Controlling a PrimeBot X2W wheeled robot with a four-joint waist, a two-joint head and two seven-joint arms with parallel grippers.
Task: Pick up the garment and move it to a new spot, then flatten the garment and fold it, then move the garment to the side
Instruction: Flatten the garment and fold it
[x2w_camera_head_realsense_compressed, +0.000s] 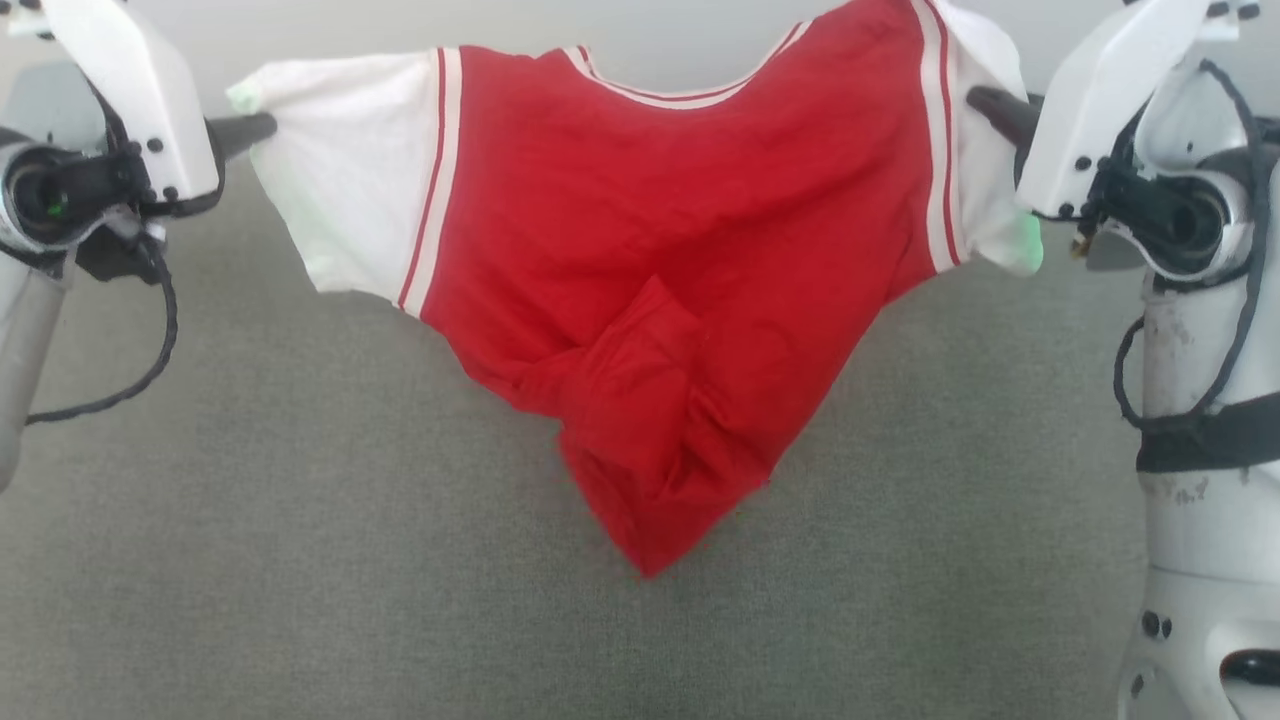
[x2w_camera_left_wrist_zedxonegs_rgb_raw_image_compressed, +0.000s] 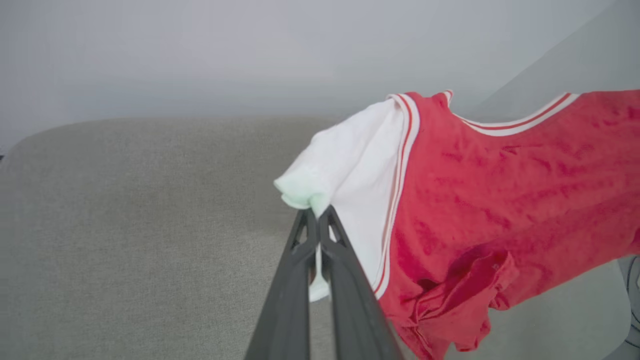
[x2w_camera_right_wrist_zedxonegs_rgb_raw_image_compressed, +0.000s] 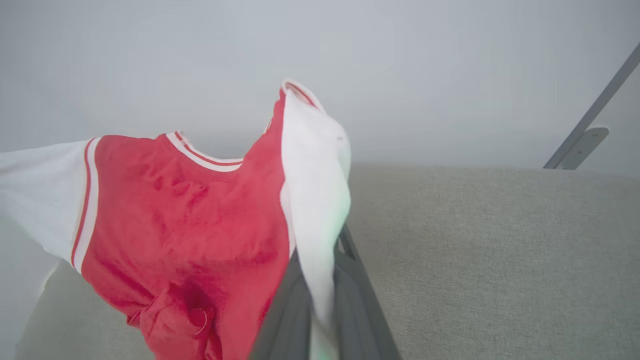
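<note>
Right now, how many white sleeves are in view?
2. Left sleeve at the garment's left end, pinched in the left gripper; right sleeve at its right end, pinched in the right gripper.

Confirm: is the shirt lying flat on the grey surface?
No, the garment hangs between the left tool and right tool, each clamping a white sleeve.

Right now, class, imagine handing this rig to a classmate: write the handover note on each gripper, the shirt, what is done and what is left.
Left gripper: shut on the garment, fingers pinching one white sleeve.
Right gripper: shut on the other white sleeve.
Garment: lifted, hanging stretched between both over the grey surface, lower part bunched.
Done: pick-up.
Left: set it down at a new spot, flatten, fold, move aside.
</note>
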